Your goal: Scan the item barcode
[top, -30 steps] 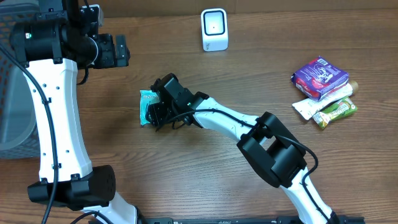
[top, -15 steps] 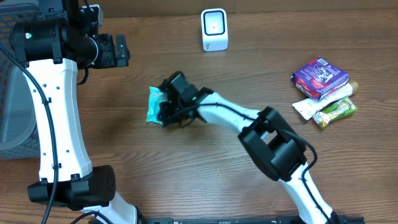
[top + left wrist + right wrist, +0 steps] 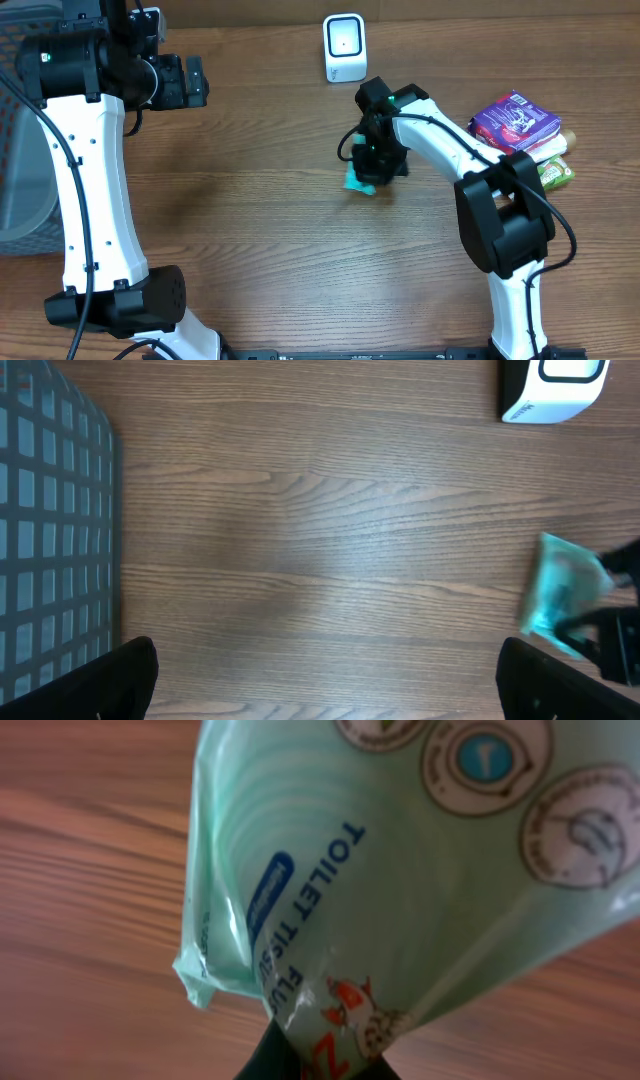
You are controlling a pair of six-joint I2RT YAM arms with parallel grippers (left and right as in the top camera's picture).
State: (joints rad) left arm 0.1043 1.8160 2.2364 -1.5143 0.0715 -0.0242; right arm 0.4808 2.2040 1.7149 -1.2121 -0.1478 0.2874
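Two pincers to call, and I start closest in. My right pincer is clamped tight on the teal tissue pack. The pack fills the right wrist view, pinched at its lower edge, with the word TOILET readable on the wrap. From overhead the pack sits at frame centre over the wooden surface; whether it touches the wood I cannot tell. Over at the right edge, a purple packet overlaps a couple of pouches, well apart from the pack. Further up, at top centre, the white scanner stands upright, near the pack but not touching it. In the upper left, my left pincer is spread wide with nothing between its fingers. It hovers near the grey basket at the left edge.
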